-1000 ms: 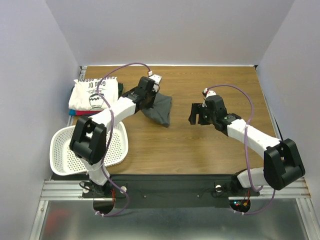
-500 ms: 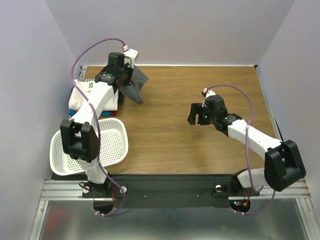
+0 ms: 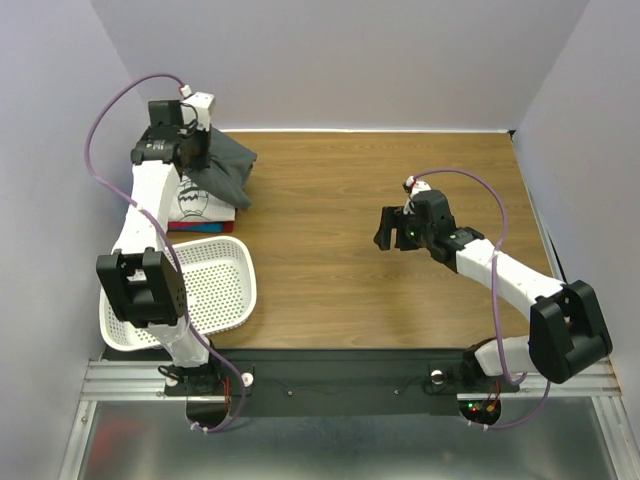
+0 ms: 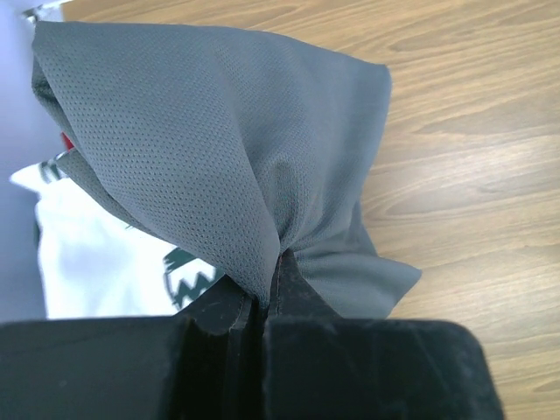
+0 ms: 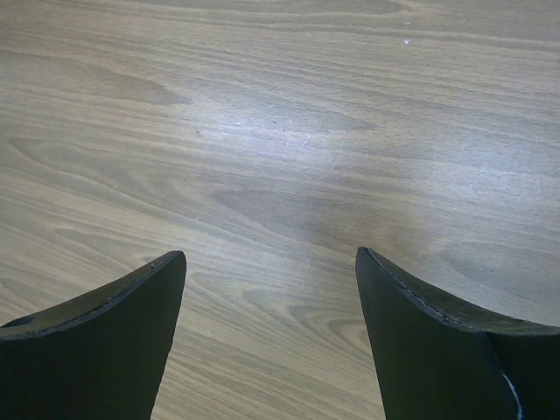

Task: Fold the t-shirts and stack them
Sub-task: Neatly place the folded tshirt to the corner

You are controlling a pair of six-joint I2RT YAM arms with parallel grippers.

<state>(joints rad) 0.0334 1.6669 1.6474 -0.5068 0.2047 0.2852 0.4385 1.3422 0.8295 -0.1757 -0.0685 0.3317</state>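
Note:
My left gripper (image 3: 190, 150) is shut on the folded charcoal-grey t-shirt (image 3: 224, 172) and holds it over the stack at the back left of the table. In the left wrist view the grey shirt (image 4: 219, 149) hangs from the closed jaws. Under it lies the white t-shirt with dark print (image 3: 188, 202), also in the left wrist view (image 4: 96, 254), on top of red (image 3: 200, 226) and blue layers. My right gripper (image 3: 392, 228) is open and empty over bare wood right of centre; its fingertips (image 5: 140, 315) stand wide apart.
A white perforated basket (image 3: 215, 295) sits at the near left, just in front of the stack. The wooden table (image 3: 340, 270) is walled on the left, back and right.
My left arm has swung the grey t-shirt from the table's middle left and back, to above the stack. The right arm has stayed still.

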